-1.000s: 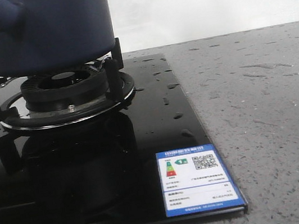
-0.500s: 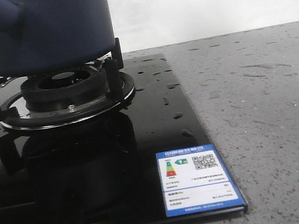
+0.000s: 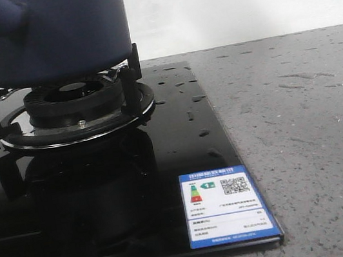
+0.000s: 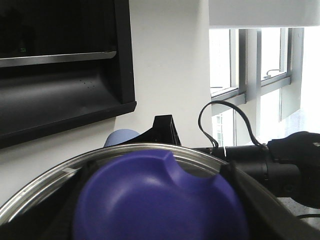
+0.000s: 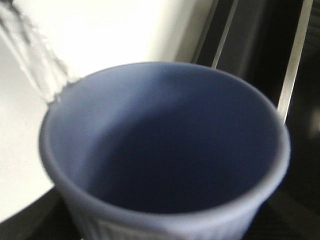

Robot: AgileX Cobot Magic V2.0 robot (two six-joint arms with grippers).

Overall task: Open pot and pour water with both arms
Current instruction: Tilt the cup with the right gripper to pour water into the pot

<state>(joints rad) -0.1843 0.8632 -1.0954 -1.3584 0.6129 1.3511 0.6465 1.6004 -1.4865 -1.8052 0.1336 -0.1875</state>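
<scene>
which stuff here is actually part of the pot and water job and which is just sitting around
Part of the job:
- pot on the burner
- lid, close under the left wrist camera
- pale blue cup, water streaming over its rim
- right arm

Just there:
- energy label on the hob
- window

We see a grey speckled worktop [image 3: 301,121] carrying a black glass hob [image 3: 105,204], wet with droplets; the pot [image 3: 45,34] sits on its burner stand [image 3: 73,108].
</scene>
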